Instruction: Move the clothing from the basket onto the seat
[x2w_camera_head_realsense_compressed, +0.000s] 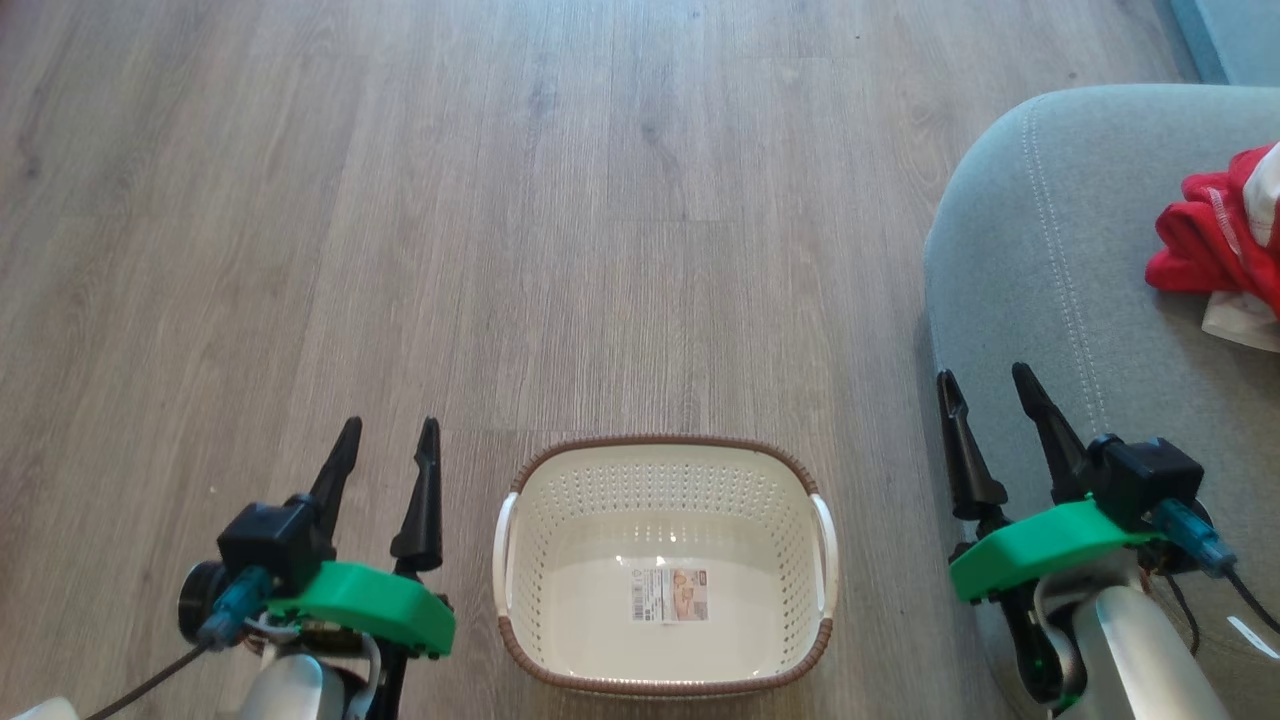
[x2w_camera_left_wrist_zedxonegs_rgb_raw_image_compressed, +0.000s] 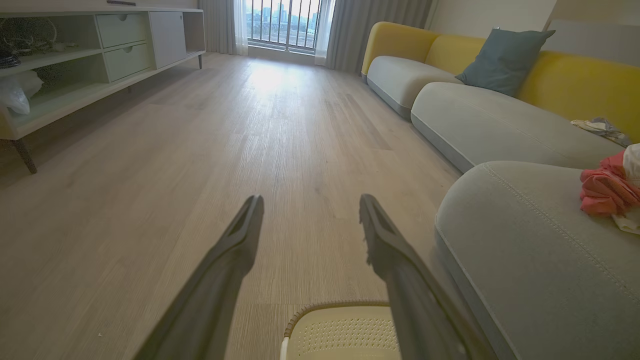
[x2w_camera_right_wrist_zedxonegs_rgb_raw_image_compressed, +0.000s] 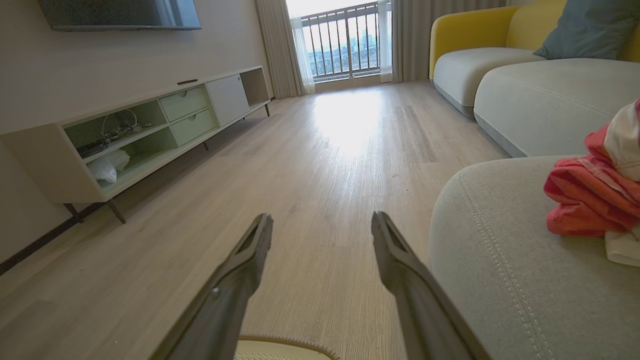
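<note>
Our left gripper (x2w_camera_head_realsense_compressed: 390, 428) hangs, jaws spread and empty, left of the basket (x2w_camera_head_realsense_compressed: 660, 441), which holds nothing. Our right gripper (x2w_camera_head_realsense_compressed: 984, 376), jaws likewise apart, hovers at the edge of the seat (x2w_camera_head_realsense_compressed: 1050, 250), and the clothing (x2w_camera_head_realsense_compressed: 1200, 240) lies on it; we judge the move finished.

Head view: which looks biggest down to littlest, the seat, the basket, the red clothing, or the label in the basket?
1. seat, even though the picture's edge cuts it off
2. basket
3. clothing, also cut off at the edge
4. label
</note>
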